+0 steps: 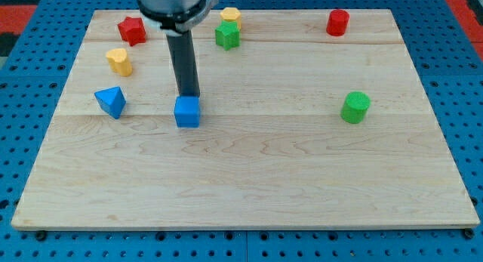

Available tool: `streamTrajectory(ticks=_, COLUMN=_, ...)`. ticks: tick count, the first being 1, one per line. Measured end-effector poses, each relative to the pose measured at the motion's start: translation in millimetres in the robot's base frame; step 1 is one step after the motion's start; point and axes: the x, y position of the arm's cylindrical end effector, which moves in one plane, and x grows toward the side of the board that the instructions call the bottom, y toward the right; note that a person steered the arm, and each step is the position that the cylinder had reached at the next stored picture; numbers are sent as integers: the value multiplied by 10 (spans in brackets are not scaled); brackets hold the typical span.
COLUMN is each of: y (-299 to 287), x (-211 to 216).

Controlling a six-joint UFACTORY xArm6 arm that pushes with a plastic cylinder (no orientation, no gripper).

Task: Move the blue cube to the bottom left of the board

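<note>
my tip point(189, 94) sits touching the top edge of the blue cube point(187, 112) | no claw here, just a bare rod holding nothing | cube left of centre on the desk point(264, 179) | i'd push down-left, steady, clearing the blue triangular block point(111, 102) | rod upright, arm entering from the view's top
</note>
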Motion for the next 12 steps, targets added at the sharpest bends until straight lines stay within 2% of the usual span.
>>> streamTrajectory(ticks=3, y=293, x=978)
streamTrajectory(ticks=4, y=584, x=1235)
streamTrajectory(ticks=5, y=499, x=1365)
streamTrajectory(ticks=6, y=402, x=1140)
streamTrajectory(ticks=11, y=-980, x=1136)
streamTrajectory(ticks=12, y=-1014, x=1250)
